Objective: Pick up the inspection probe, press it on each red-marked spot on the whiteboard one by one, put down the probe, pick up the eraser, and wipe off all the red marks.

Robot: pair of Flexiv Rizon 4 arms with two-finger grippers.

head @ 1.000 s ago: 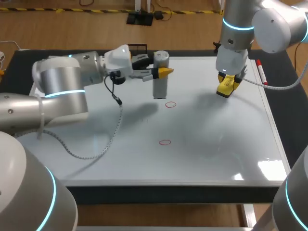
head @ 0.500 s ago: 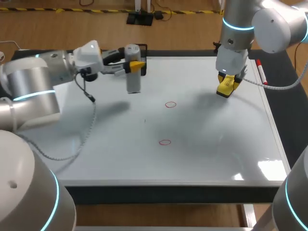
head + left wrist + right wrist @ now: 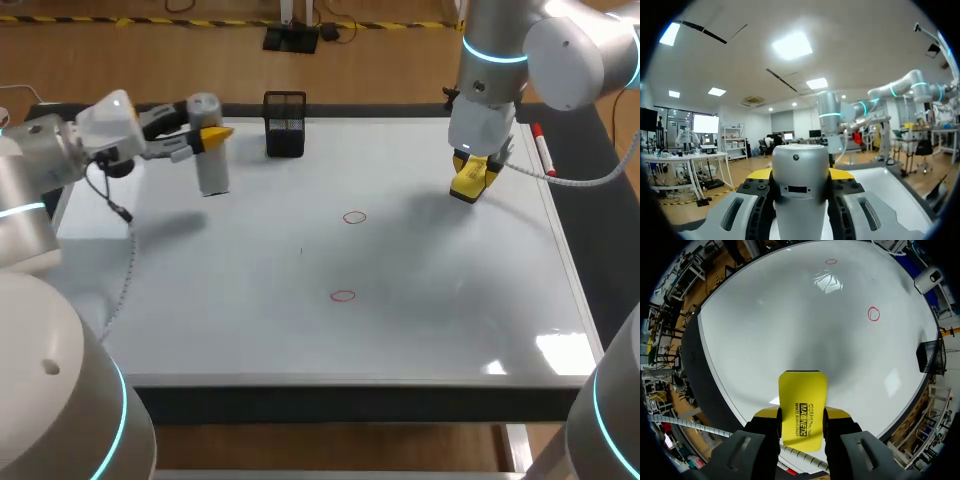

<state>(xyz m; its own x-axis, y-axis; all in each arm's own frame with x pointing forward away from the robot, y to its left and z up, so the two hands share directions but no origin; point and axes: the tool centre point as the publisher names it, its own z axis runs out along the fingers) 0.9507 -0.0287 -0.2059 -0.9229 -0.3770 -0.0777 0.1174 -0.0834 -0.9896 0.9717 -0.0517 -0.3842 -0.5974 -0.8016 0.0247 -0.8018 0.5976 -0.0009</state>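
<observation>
Two red marks lie mid-whiteboard (image 3: 450, 300): a far circle (image 3: 354, 217) and a near circle (image 3: 343, 295). The left gripper (image 3: 213, 135) is clamped on the upright grey inspection probe (image 3: 209, 160), over the glossy board's far left, near a black mesh holder (image 3: 284, 125). The right gripper (image 3: 802, 415) clamps the yellow eraser (image 3: 802, 390), which carries black lettering, over the board's far right.

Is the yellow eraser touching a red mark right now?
No, the eraser sits in the right gripper, with the red marks well ahead of it, apart.
</observation>
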